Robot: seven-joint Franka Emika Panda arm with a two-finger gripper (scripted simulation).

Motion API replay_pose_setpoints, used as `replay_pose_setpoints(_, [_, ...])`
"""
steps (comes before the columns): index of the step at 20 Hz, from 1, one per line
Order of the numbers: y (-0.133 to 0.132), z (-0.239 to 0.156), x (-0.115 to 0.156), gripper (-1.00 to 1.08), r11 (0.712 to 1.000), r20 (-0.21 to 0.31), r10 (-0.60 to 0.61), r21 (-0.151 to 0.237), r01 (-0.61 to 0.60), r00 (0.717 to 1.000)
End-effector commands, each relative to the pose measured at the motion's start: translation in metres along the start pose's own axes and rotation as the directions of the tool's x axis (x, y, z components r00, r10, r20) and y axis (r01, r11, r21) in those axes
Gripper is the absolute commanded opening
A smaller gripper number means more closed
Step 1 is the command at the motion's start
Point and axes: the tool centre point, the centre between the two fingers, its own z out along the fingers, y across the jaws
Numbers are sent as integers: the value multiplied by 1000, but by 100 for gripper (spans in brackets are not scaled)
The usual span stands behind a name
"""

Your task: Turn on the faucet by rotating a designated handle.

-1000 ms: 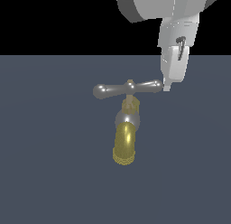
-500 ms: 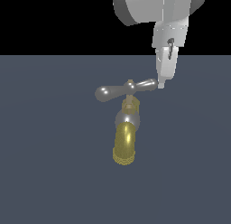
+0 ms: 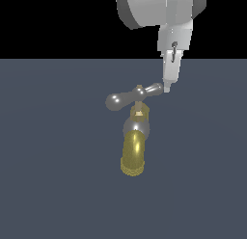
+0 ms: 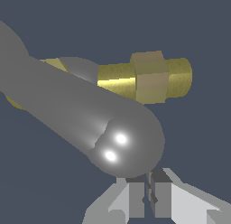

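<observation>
The faucet point(image 3: 133, 153) stands mid-scene in the exterior view, its yellow-brass spout reaching toward the camera from a grey collar and brass stem. On top lies the handle point(image 3: 135, 95), a silver crossbar set at a slant. My gripper point(image 3: 167, 87) hangs down from above, shut, its tip pressed against the crossbar's end on the exterior view's right. In the wrist view the handle point(image 4: 90, 119) fills the picture, its rounded end right at the closed gripper point(image 4: 147, 196), with the brass stem point(image 4: 149, 78) behind it. Nothing is held between the fingers.
The faucet sits on a flat dark blue-grey surface point(image 3: 48, 161); black background lies beyond its far edge. The white arm body point(image 3: 159, 9) looms above the faucet.
My gripper has slid toward the exterior view's left and slightly up, pushing the crossbar's end. The handle has turned and now looks shorter and more slanted.
</observation>
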Motion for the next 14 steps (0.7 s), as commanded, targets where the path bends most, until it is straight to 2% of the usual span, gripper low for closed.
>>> replay_pose_setpoints(1, [2,-1,24,-100,1000,-4,-18,-2,18,1000])
replay_pose_setpoints(12, [9,-3,108,-100,999,-11,-46,-6,46,999])
replay_pose_setpoints(14, [9,-4,115,-100,999,-12,-48,-7,48,999])
